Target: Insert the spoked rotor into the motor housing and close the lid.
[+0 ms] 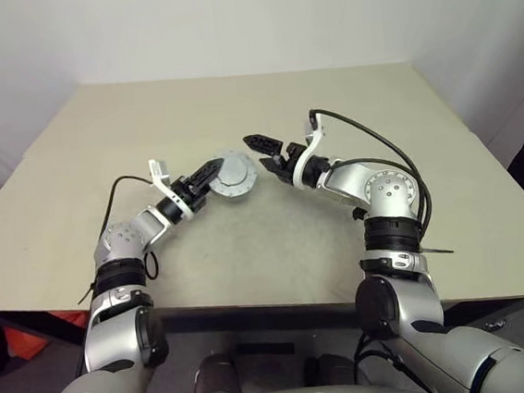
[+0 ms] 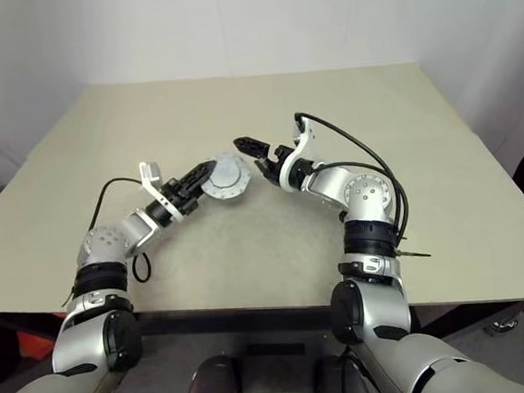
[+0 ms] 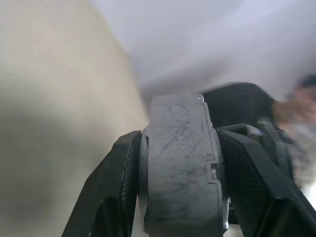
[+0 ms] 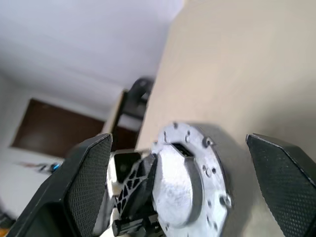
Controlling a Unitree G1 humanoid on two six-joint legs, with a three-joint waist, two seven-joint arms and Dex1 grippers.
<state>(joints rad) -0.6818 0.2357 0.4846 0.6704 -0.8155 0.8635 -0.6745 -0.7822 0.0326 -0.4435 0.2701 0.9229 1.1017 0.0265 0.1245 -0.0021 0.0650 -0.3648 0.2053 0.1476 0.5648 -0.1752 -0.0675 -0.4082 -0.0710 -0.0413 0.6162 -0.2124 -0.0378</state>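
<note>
- One grey round metal assembly is held above the beige table, near its middle, between the two grippers; it shows a flanged disc face with a raised central hub.
- By that smooth face and hub, the visible part is the lid, seated on a thick grey body that appears to be the motor housing; the windings and the spoked rotor cannot be seen, so whether the rotor is inside cannot be told.
- The left gripper grasps the assembly: in the left wrist view its two black fingers press against opposite sides of the grey body.
- In the head views the left gripper reaches in from the robot's left, fingertips on the edge of the disc.
- The right gripper is released: its two black fingers stand wide apart on either side of the lid face and touch nothing.
- In the head views the right gripper sits just beside the assembly on the robot's right, with a visible gap between them.
- A black cable loops over the right forearm.
</note>
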